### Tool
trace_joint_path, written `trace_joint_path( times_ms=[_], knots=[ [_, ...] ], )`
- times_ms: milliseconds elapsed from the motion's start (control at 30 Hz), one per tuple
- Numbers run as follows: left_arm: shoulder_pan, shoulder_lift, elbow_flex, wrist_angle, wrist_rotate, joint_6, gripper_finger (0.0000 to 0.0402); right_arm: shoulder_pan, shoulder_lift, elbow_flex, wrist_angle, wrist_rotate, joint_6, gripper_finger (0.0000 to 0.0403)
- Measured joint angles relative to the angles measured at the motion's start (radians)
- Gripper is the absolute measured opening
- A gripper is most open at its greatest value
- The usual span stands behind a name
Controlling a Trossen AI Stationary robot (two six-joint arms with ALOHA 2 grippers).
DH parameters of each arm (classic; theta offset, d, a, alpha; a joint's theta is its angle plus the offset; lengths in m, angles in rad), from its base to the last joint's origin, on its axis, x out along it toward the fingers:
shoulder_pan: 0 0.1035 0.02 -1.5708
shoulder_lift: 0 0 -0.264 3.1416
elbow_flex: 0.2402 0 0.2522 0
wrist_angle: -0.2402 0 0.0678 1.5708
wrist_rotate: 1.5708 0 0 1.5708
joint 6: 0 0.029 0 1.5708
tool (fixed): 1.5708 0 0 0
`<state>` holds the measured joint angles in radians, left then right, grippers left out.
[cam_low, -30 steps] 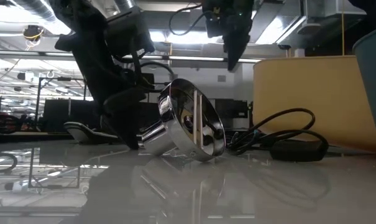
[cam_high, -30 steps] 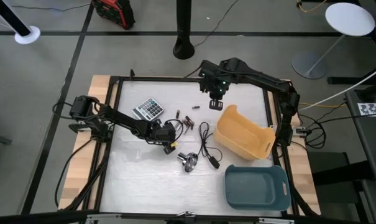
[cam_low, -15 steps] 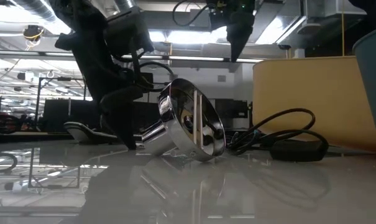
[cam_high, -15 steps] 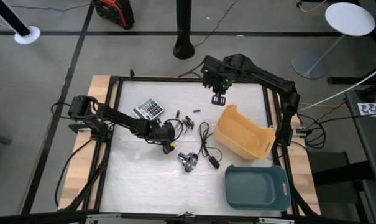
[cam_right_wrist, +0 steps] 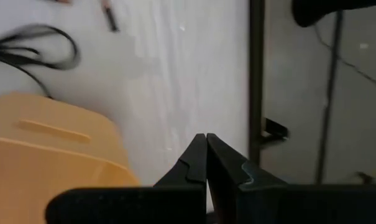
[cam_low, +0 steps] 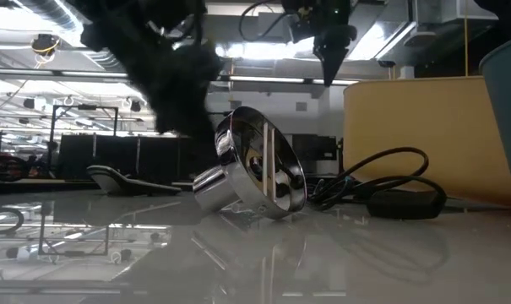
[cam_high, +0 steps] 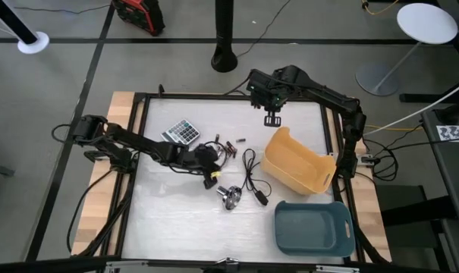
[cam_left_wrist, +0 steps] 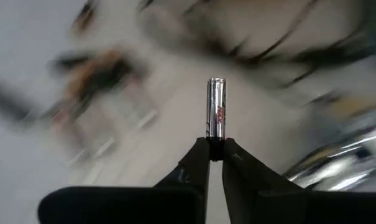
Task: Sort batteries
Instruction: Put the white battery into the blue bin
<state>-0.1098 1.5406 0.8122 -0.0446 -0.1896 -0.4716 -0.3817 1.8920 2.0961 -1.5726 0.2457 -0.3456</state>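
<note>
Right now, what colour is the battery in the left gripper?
Silvery with a small red marking; the battery shows best in the left wrist view.

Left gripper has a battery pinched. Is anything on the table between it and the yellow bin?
Yes. From the left gripper with its battery, the straight line to the yellow bin crosses the coiled black cable. The cable lies flat, so a raised carry should pass over it.

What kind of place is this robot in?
Probably a robotics lab or workshop. Two robot arms work at a framed table, exposed ceiling ducts run overhead, and rows of desks with dark screens fill the room behind.
</note>
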Motion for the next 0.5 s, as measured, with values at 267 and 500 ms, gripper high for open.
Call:
trace_joint_path(
  times_ms=[267, 500],
  knots=[
    [-0.047, 0.008, 0.002, 0.391, 0.059, 0.117, 0.0027, -0.041, 0.0, 0.0, 0.001, 0.052, -0.061, 0.0005],
    [-0.093, 0.102, 0.019, 0.676, 0.054, 0.164, 0.0028, -0.122, 0.0, 0.0, 0.001, 0.061, -0.091, 0.0005]
  ],
)
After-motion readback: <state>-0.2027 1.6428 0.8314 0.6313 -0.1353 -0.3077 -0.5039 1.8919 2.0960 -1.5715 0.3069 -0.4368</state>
